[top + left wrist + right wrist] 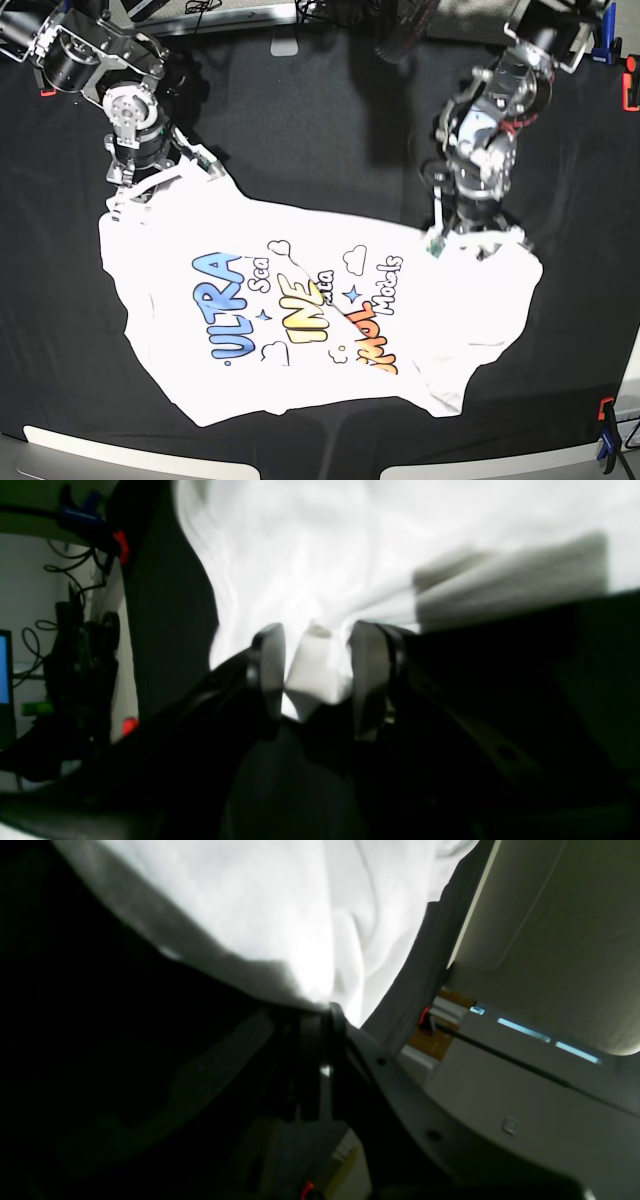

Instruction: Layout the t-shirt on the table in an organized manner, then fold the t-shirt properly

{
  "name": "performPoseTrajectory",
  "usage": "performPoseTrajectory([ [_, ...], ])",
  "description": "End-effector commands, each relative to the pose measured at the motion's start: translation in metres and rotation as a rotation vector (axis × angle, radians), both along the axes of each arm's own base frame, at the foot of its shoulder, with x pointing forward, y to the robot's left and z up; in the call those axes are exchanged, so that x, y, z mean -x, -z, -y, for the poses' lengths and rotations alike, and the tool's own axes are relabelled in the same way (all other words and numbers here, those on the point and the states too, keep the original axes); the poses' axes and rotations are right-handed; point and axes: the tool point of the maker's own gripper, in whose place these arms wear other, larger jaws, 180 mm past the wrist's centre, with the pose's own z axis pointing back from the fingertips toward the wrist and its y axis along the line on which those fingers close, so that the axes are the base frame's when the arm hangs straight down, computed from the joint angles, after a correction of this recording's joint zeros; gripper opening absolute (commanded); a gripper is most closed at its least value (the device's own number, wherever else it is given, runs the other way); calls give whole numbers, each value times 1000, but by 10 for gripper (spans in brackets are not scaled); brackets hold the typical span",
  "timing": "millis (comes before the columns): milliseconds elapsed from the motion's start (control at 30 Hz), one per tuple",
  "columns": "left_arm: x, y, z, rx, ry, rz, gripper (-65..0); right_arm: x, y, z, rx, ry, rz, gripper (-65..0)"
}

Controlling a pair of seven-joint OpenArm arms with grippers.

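Base view: t-shirt (300, 320) lies print-up mid-table (320, 130); left gripper (315, 680) is part open at the top edge and right gripper (320, 1040) clamps it.

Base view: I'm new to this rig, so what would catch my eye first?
The white cloth t-shirt with blue, yellow and orange cartoon lettering lies print-up and rumpled across the middle of the black-draped table. The right gripper pinches its far corner on the picture's left. The left gripper is part open at the far edge on the right.
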Motion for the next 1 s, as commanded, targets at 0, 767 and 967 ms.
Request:
performPoseTrajectory([
  [0, -22, -21, -1, 5, 11, 63, -445, -10, -14, 5, 17, 1, 50, -650],
  [767, -142, -59, 19, 29, -64, -43, -445, -9, -12, 3, 2, 5, 40, -650],
  [967, -126, -87, -6, 16, -210, -48, -445, -8, -9, 2, -11, 7, 30, -650],
])
